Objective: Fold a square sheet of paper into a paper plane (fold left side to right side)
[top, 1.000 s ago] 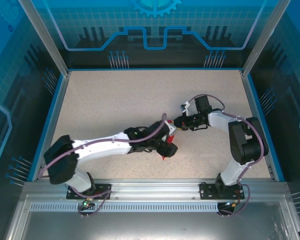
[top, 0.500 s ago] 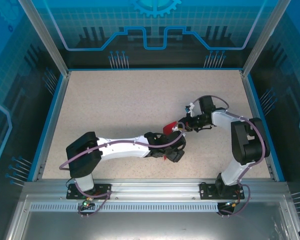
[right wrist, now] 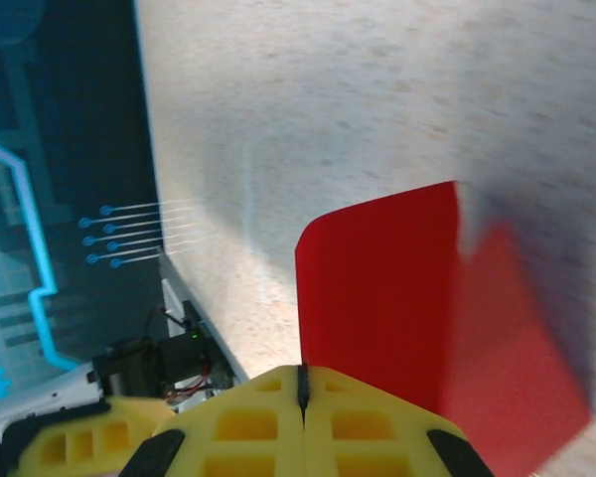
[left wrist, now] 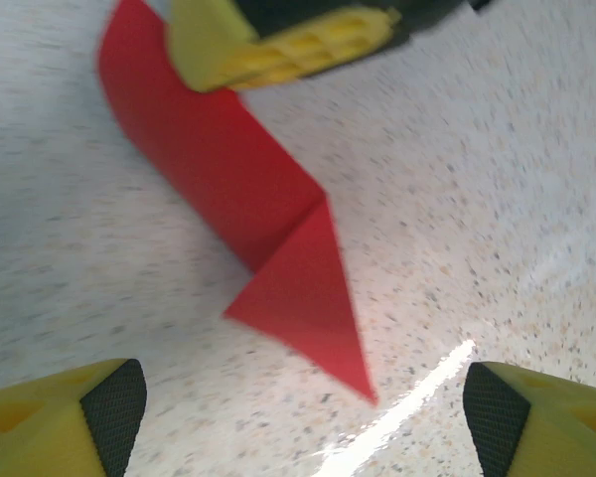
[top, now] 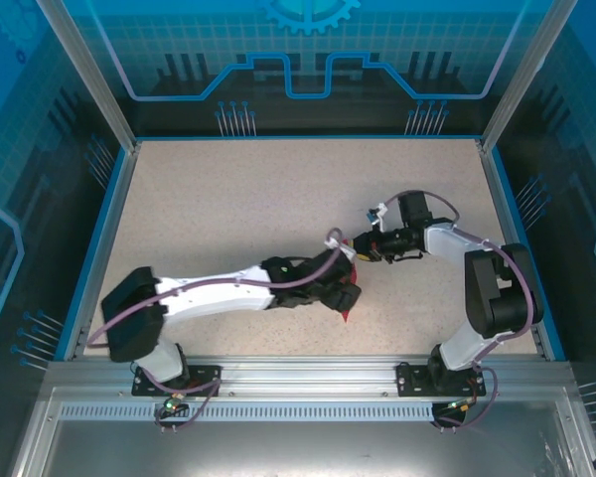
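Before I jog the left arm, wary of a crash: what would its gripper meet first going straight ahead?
Probably the paper, ahead of the open left gripper; the right gripper pinches its far end beyond. Depth is unclear.

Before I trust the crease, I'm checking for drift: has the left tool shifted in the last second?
Yes: the left tool has edged right, toward the table's right blue border.

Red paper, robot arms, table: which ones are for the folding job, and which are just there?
For the job: red paper, folded; right gripper, shut on it; left gripper, open near it.
Just there: speckled table; blue walls.
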Robot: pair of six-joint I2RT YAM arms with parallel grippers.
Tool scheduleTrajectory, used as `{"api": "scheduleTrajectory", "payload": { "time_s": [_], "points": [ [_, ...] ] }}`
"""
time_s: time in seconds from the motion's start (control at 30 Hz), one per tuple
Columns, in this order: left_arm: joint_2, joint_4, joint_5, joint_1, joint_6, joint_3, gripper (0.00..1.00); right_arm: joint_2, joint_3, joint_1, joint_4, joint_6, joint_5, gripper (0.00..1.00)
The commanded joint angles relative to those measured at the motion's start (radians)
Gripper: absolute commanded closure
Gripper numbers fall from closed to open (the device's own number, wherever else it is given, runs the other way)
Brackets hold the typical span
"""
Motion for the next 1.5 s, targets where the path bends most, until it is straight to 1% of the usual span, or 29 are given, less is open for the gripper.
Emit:
{"api": "scheduleTrajectory", "payload": {
  "time_s": [0.0, 0.13, 0.27, 0.37, 0.5, 0.63, 0.7, 0.8, 0.87, 1.03, 1.17, 1.33, 1.4, 1.47],
  "points": [
    [-0.150, 0.015, 0.000, 0.075, -0.052, -0.078, 0.12, -0.023, 0.071, 0.073, 0.105, 0.089, -0.087, 1.00],
    [-0.319, 0.017, 0.029, 0.170, -0.081, -0.180, 0.11, 0.013, 0.121, 0.151, 0.203, 0.161, -0.089, 1.00],
    [-0.452, 0.034, 0.037, 0.228, -0.107, -0.280, 0.08, 0.087, 0.136, 0.193, 0.307, 0.219, -0.084, 1.00],
    [-0.509, 0.032, 0.039, 0.249, -0.120, -0.327, 0.07, 0.151, 0.127, 0.192, 0.336, 0.222, -0.075, 1.00],
    [-0.508, 0.030, 0.053, 0.254, -0.114, -0.341, 0.07, 0.191, 0.093, 0.156, 0.331, 0.190, -0.045, 1.00],
    [-0.445, 0.042, 0.086, 0.252, -0.075, -0.331, 0.08, 0.185, 0.063, 0.111, 0.266, 0.133, -0.010, 1.00],
    [-0.396, 0.047, 0.103, 0.247, -0.060, -0.318, 0.09, 0.174, 0.062, 0.097, 0.192, 0.084, 0.018, 1.00],
    [-0.316, 0.040, 0.089, 0.205, -0.029, -0.275, 0.09, 0.165, 0.061, 0.085, 0.112, 0.032, 0.066, 1.00],
    [-0.260, 0.029, 0.065, 0.164, -0.005, -0.239, 0.10, 0.168, 0.053, 0.077, 0.103, 0.033, 0.072, 1.00],
    [-0.086, -0.014, -0.024, 0.045, 0.017, -0.116, 0.09, 0.161, 0.044, 0.073, 0.098, 0.058, 0.076, 1.00],
    [0.060, -0.068, -0.088, -0.012, -0.018, -0.005, 0.10, 0.141, 0.046, 0.073, 0.085, 0.066, 0.080, 1.00],
    [0.272, -0.287, -0.262, -0.069, -0.076, 0.208, 0.10, 0.136, 0.049, 0.073, 0.076, 0.069, 0.078, 1.00],
    [0.336, -0.369, -0.319, -0.085, -0.096, 0.272, 0.10, 0.137, 0.047, 0.073, 0.080, 0.073, 0.076, 1.00],
    [0.373, -0.415, -0.354, -0.090, -0.121, 0.305, 0.10, 0.138, 0.046, 0.074, 0.082, 0.076, 0.077, 1.00]
  ]
}}
